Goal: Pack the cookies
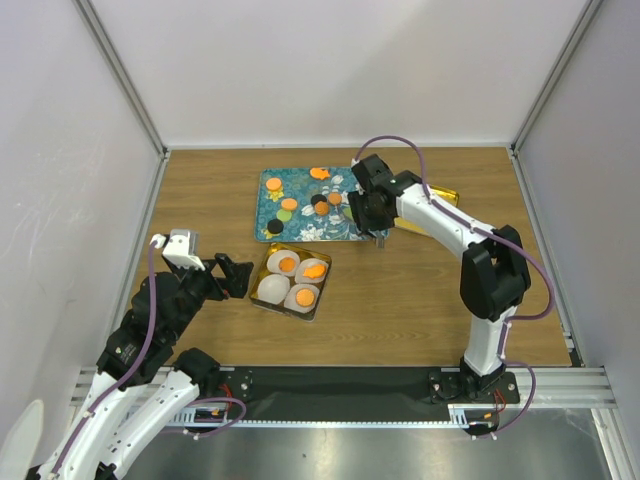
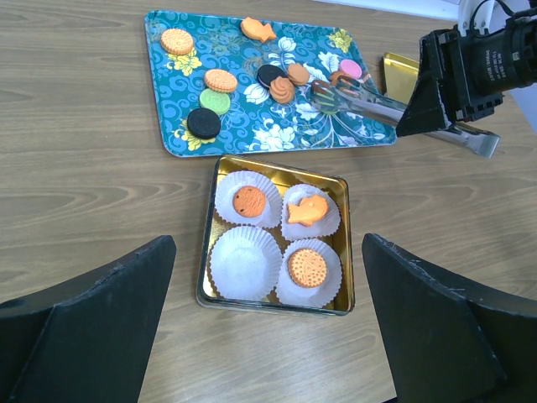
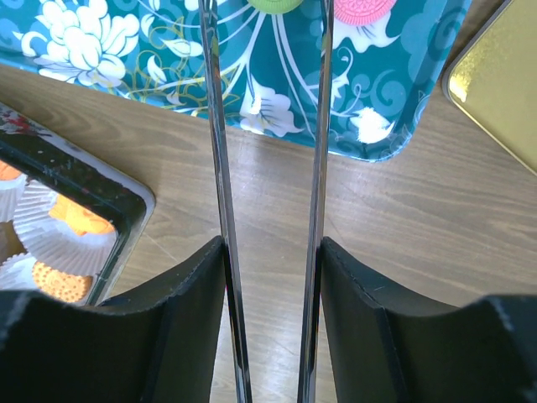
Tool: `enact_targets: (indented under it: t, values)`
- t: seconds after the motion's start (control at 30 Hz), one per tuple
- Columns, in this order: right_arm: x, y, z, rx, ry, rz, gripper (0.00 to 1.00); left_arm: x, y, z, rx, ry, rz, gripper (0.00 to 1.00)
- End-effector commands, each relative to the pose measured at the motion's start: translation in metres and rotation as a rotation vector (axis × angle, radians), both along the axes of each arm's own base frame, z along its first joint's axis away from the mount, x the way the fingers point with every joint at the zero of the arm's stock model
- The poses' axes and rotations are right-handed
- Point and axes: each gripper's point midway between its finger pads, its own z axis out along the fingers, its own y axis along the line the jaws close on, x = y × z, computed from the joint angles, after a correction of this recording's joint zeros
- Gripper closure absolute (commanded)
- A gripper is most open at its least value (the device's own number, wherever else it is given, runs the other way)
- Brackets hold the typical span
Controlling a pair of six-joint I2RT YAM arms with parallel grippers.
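Several cookies (image 2: 221, 81), orange, green, pink and dark brown, lie on the teal tray (image 2: 252, 126). A gold tin (image 2: 277, 172) holds paper cups: three hold orange cookies (image 2: 307, 267) and one cup (image 2: 244, 263) is empty. My right gripper (image 1: 365, 215) holds metal tongs (image 2: 377, 105). The tong tips sit either side of a green cookie (image 2: 328, 99) on the tray, next to a pink cookie (image 3: 361, 8). My left gripper (image 1: 232, 275) is open and empty, just left of the tin (image 1: 300, 250).
A gold lid (image 1: 445, 195) lies right of the tray (image 1: 275, 215), under the right arm. Grey walls enclose the wooden table on three sides. In the right wrist view the tin's corner (image 3: 109, 189) lies left of the tongs (image 3: 220, 168).
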Motion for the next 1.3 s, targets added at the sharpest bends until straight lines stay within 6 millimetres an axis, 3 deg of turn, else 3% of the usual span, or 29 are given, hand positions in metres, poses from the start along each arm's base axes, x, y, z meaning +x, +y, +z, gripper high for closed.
enact_targets:
  t: [0.0, 0.37, 0.77, 1.07, 1.27]
  values:
    - [0.009, 0.004, 0.012, -0.025, -0.037, 0.023, 0.49, 0.004, 0.002, 0.002, 0.009, -0.015, 0.015, 0.0]
    - [-0.001, 0.003, 0.006, -0.141, -0.032, 0.054, 0.49, 0.004, 0.002, 0.002, 0.007, -0.017, 0.015, 0.0]
    - [0.0, 0.004, 0.009, -0.121, -0.021, 0.057, 0.55, 0.003, 0.002, 0.003, 0.005, -0.02, 0.014, 0.0]
    - [0.005, 0.008, 0.057, -0.03, -0.107, 0.041, 0.61, 0.003, 0.002, 0.003, 0.005, -0.021, 0.015, 0.0]
    - [-0.013, 0.021, 0.101, 0.055, -0.176, 0.072, 0.62, 0.003, 0.003, 0.003, 0.005, -0.021, 0.015, 0.0]
